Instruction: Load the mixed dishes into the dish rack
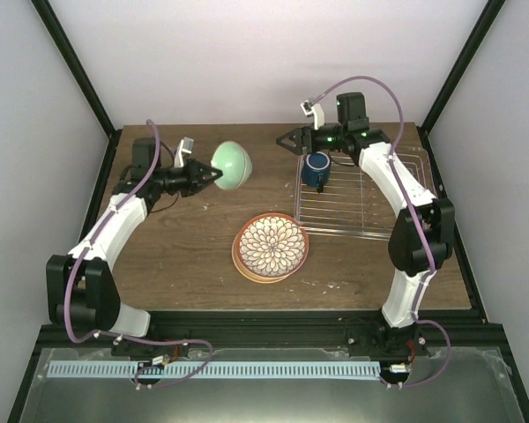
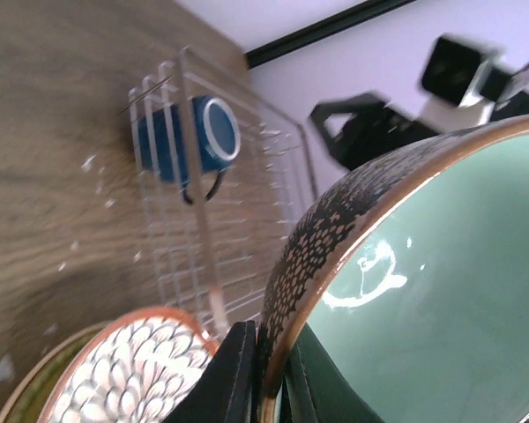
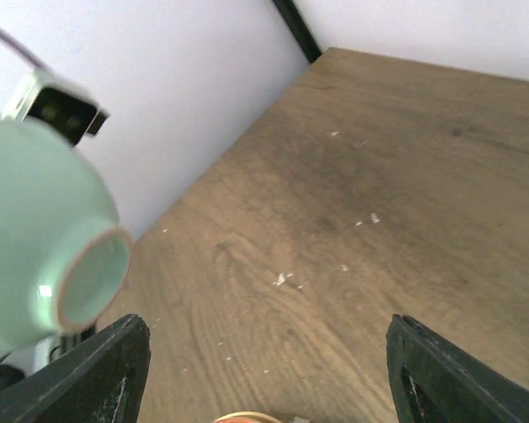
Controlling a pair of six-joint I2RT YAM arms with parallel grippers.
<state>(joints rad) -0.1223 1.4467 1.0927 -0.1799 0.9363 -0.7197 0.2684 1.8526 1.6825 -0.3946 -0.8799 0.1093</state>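
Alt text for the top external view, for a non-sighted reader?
The left gripper holds a pale mint-green bowl by its rim, tipped on its side, over the wooden table. At right, a dark blue mug sits in the wire dish rack, the open right gripper beside it; a flower-patterned plate tops a stack at centre.

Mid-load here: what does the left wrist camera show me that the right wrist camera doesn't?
Left wrist only: the dark blue mug on the dish rack, the flower-petal plate face up, and the inside of the pale mint-green bowl, its rim pinched by the left gripper.
Right wrist only: the bowl's foot ring from outside.
Both: the bowl and the table. The right wrist catches only a sliver of plate rim at its bottom edge.
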